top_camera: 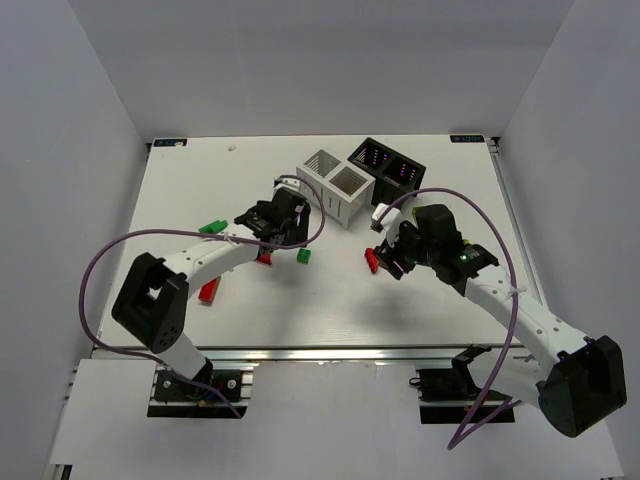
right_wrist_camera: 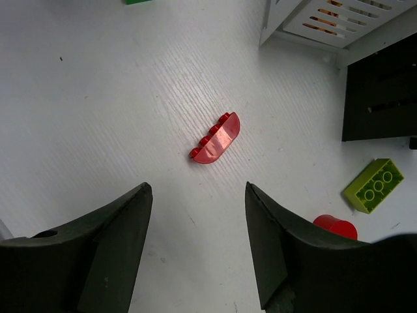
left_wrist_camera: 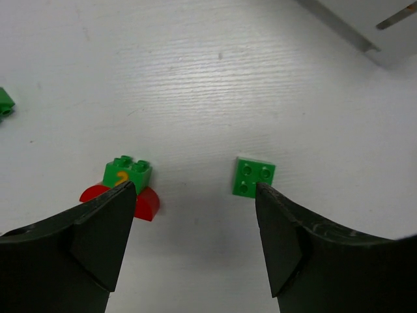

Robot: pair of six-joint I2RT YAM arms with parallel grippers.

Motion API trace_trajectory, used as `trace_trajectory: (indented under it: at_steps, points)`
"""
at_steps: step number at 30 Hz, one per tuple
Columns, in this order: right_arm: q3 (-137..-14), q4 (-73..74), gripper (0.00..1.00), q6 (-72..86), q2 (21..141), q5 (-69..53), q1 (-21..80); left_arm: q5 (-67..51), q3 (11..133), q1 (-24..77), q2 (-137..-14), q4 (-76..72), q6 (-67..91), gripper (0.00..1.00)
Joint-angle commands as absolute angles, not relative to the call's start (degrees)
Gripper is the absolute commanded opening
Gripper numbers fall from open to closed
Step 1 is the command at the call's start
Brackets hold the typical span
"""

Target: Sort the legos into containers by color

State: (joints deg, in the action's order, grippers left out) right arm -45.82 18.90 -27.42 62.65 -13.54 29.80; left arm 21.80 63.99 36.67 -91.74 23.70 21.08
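Note:
My left gripper (left_wrist_camera: pixel 195 189) hangs open over bare table, holding nothing. A small green square lego (left_wrist_camera: pixel 253 177) lies just ahead of its right fingertip. A green lego printed with a yellow mark (left_wrist_camera: pixel 127 173) sits on a red arched lego (left_wrist_camera: pixel 146 203) by its left fingertip. From above, the left gripper (top_camera: pixel 282 240) sits between that pair (top_camera: pixel 265 258) and the green square (top_camera: pixel 303 256). My right gripper (right_wrist_camera: pixel 198 188) is also open and holds nothing, with a red curved lego (right_wrist_camera: pixel 215 138) ahead of it. The white container (top_camera: pixel 335 185) and the black container (top_camera: pixel 388 165) stand at the back.
A yellow-green lego (right_wrist_camera: pixel 374 184) and a red round piece (right_wrist_camera: pixel 335 226) lie right of the right gripper, near the black container (right_wrist_camera: pixel 381 91). More legos lie at the left: a green one (top_camera: pixel 212 227) and a red one (top_camera: pixel 208 291).

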Motion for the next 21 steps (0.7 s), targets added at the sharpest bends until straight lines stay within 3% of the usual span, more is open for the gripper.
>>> trace_trajectory:
  at_steps: [1,10,21]
  points:
    - [-45.2,16.3,0.65,-27.9,61.5,-12.7,30.2,25.2,66.5,35.8,-91.0,26.8,21.2,0.85]
    - [-45.3,16.7,0.65,-28.1,61.5,-13.1,30.7,19.2,67.5,30.5,-97.6,27.6,14.7,0.86]
    - [-44.7,16.4,0.65,-28.3,60.0,-13.0,31.5,23.4,69.5,29.1,-104.1,30.4,13.8,0.86]
